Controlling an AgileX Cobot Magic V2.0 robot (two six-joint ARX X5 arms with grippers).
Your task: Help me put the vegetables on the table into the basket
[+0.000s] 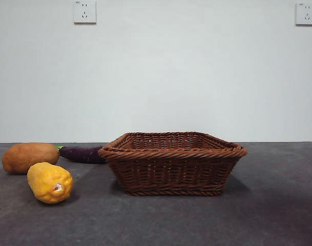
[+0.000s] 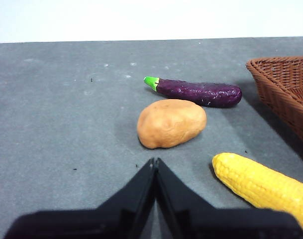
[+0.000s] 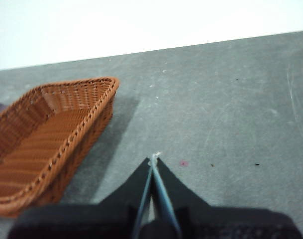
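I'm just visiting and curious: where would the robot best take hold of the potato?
Probably across the narrow middle of the potato, from above. It lies flat on its long side on the table, apart from the eggplant and corn. The left end effector, shut now, is nearest.

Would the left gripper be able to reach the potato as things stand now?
Probably yes: the potato lies on bare table just ahead of the left gripper, with nothing between them; its jaws are shut and would need to open first.

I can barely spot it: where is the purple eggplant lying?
In the front view the eggplant lies on the table, left of the basket, behind the potato.
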